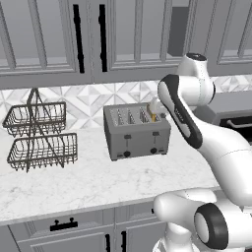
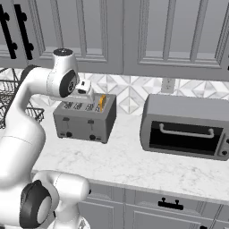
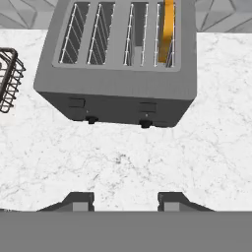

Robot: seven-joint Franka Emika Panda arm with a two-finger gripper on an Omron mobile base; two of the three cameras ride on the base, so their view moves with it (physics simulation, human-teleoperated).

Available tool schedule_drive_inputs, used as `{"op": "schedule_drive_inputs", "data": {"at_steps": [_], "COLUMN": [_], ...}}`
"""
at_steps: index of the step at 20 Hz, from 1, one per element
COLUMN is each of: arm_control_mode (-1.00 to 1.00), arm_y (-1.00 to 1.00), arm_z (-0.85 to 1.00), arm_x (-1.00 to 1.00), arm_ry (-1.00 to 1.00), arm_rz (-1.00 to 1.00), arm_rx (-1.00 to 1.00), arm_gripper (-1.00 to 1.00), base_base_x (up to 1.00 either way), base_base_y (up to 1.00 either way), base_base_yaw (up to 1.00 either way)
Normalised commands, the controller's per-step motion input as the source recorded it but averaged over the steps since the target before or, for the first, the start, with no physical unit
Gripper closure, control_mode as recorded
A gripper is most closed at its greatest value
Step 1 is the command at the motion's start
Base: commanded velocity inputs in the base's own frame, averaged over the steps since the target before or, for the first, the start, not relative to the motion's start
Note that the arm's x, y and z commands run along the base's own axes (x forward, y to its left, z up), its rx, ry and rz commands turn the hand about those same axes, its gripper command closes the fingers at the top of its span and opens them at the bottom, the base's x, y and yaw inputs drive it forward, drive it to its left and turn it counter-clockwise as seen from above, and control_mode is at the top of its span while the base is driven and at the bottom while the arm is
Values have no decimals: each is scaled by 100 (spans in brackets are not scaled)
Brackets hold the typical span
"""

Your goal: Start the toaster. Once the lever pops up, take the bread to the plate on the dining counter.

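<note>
The bread (image 3: pixel 167 29) stands on edge in the far right slot of the toaster (image 3: pixel 118 93), its golden crust rising above the slot's rim. Seen from the hand camera, it lies ahead of and above the pincer (image 3: pixel 125 202), a little to the right of the midline between the fingertips; its long axis runs front to back along the slot, so its thin edge faces the front of the toaster.

The pincer hangs over bare worktop (image 3: pixel 123 162) in front of the toaster, jaws parted and holding nothing. The two black levers and two knobs on the toaster's front sit between the pincer and the bread (the right-hand lever is the one below the bread's slot, so I judge it the one to press).

The toaster is a boxy grey metal body with wire guides inside four slots. The worktop is white marble with faint grey veins. A dark wire basket rack (image 1: pixel 39 135) stands to the toaster's left, and a grey toaster oven (image 2: pixel 185 127) with a dark glass door to its right.
</note>
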Motion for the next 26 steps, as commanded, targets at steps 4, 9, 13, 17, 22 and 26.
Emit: {"op": "schedule_drive_inputs", "data": {"at_steps": [4,9,13,17,22,26], "arm_control_mode": [-100,-100,-100,-100,-100,-100], "arm_y": [3,13,8,15,25,8], "arm_z": [-16,-57,-49,-36,-37,-36], "arm_x": [-6,6,34,42,45,42], "arm_ry": [6,14,9,0,-3,-1], "arm_rz": [0,0,0,3,4,0], "arm_rx": [-2,0,0,0,0,0], "arm_gripper": [-100,-100,-100,-100,-100,-100], "base_base_x": [0,0,0,0,0,0], "base_base_y": [0,0,0,0,0,0], "base_base_yaw": [0,0,0,0,0,0]}}
